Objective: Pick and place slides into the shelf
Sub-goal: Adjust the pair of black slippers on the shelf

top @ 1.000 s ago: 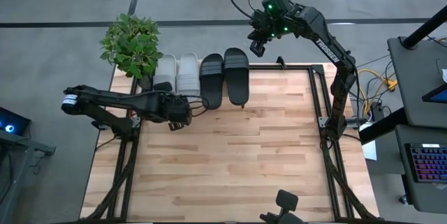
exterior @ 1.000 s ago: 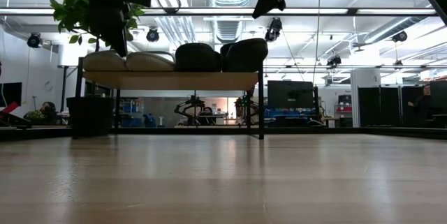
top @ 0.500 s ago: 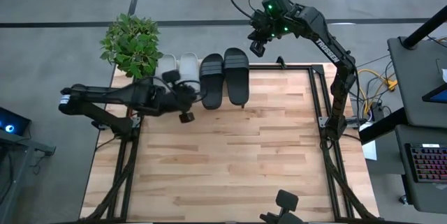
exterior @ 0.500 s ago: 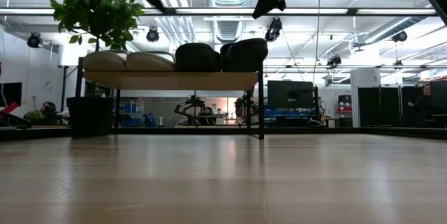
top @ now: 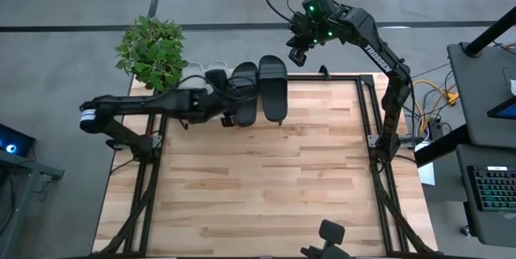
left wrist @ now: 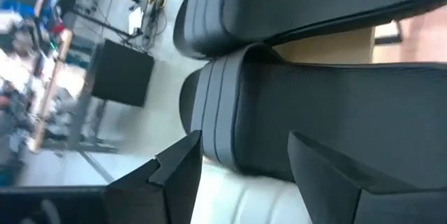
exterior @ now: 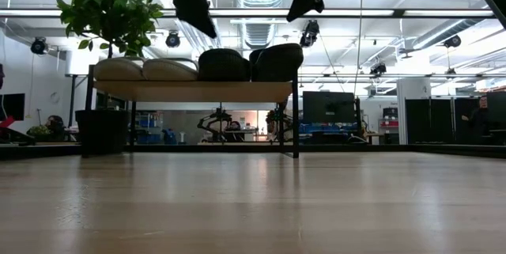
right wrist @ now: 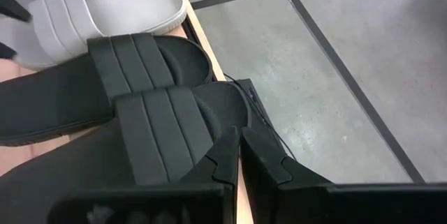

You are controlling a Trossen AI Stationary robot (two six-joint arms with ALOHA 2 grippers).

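**Slides lined up on shelf as arms hang over the row**

Slides sit side by side along the far edge of the desk (top: 266, 178), all four resting on the shelf (exterior: 194, 90), whose light top board stands on thin black legs. The low view shows the order: two light grey slides (exterior: 146, 69) next to the potted plant (top: 151, 49), then two black slides (exterior: 249, 62) beside them. From above, the outer black slide (top: 272, 88) lies in plain sight, its neighbour (top: 246, 81) is partly covered by the left arm, and the grey pair is almost wholly hidden beneath that arm.

The left hand (top: 230, 114) is over the row at the inner black slide. Its wrist camera looks at a slant down on that slide's wide strap (left wrist: 314, 126), with the two dark fingers (left wrist: 174, 175) spread apart on either side and nothing between them. The right hand (top: 297, 53) is held up beyond the far end of the shelf, past the outer black slide; its fingers (right wrist: 230, 158) are pressed together and hold nothing.

No slide is left on the bare desk, so the placing looks finished or very nearly so. What may remain, judging by the left hand's position, is a small straightening of the row and drawing both arms clear.
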